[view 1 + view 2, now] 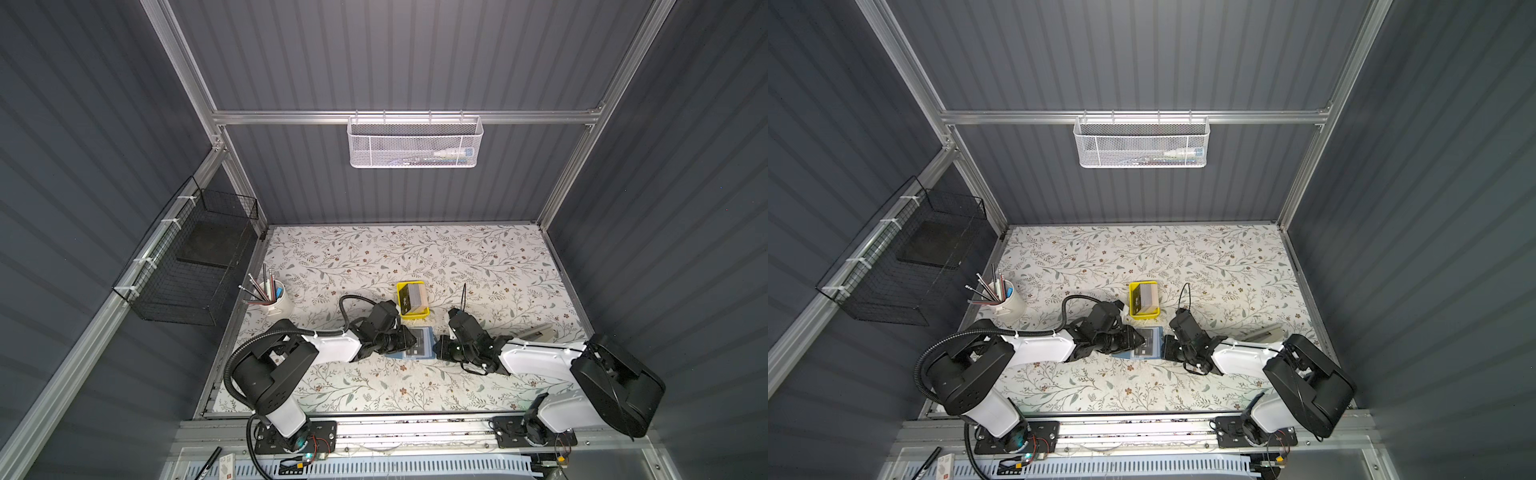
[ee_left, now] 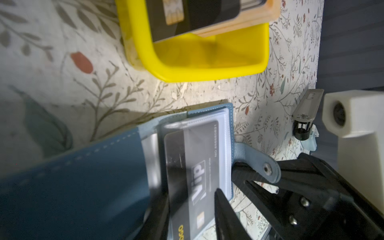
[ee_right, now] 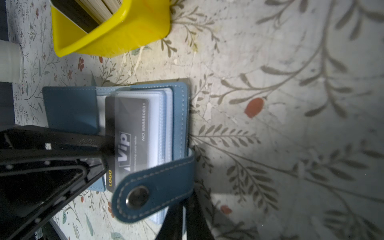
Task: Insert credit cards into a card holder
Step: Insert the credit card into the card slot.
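Observation:
The blue card holder [image 1: 424, 337] [image 3: 70, 108] lies open on the table between both arms. A black VIP credit card [image 2: 193, 158] [image 3: 133, 124] sits mostly inside a clear sleeve, its outer edge still bare. My left gripper [image 2: 191, 193] [image 3: 108, 155] is at that edge, jaws apart, one on each side of the card. My right gripper [image 3: 182, 203] [image 1: 438, 349] is shut on the holder's right edge, under the snap strap [image 3: 153, 187]. Several more credit cards [image 1: 413, 297] stand stacked in the yellow tray [image 1: 415, 316] just beyond the holder.
A white cup of pens [image 1: 276, 301] stands at the table's left edge. A grey flat tool [image 1: 540, 332] lies at the right behind my right arm. A black wire basket [image 1: 187, 270] hangs on the left wall and a white mesh basket [image 1: 415, 141] on the back rail.

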Controlling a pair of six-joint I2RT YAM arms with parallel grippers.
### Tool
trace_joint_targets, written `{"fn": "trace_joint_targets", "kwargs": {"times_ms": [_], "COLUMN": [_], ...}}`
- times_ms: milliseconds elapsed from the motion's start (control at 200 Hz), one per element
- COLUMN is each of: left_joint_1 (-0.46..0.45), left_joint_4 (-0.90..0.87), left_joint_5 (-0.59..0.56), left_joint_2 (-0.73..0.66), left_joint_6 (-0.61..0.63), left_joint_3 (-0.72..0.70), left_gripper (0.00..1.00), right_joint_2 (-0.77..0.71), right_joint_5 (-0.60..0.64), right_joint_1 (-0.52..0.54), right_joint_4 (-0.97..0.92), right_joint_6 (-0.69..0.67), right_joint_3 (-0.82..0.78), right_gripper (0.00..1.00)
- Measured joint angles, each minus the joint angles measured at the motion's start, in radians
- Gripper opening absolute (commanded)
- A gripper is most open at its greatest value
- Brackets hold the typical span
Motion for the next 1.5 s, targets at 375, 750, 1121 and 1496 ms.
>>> {"fn": "trace_joint_targets", "kwargs": {"times_ms": [375, 750, 1121, 1496], "left_joint_1": [0.000, -0.005, -0.027, -0.033], "left_joint_4": [0.018, 0.042, -0.010, -0.040], "left_joint_5": [0.001, -0.002, -0.056, -0.081], "left_joint_2": [0.000, 0.003, -0.015, -0.035], "left_joint_6": [0.001, 0.001, 0.003, 0.010], "left_joint_3": [-0.003, -0.010, -0.010, -0.010], "left_gripper": [0.33, 0.35, 0.36, 0.33], "right_joint_2": [0.000, 0.000, 0.000, 0.002], "right_joint_5": [0.000, 0.001, 0.002, 0.002], "right_joint_1": [0.000, 0.000, 0.000, 0.000], "right_joint_4": [-0.001, -0.003, -0.003, -0.005], "right_joint_6": [0.000, 0.000, 0.000, 0.000], "right_joint_3": [0.001, 0.001, 0.002, 0.005], "right_gripper": [0.10, 0.10, 0.10, 0.10]}}
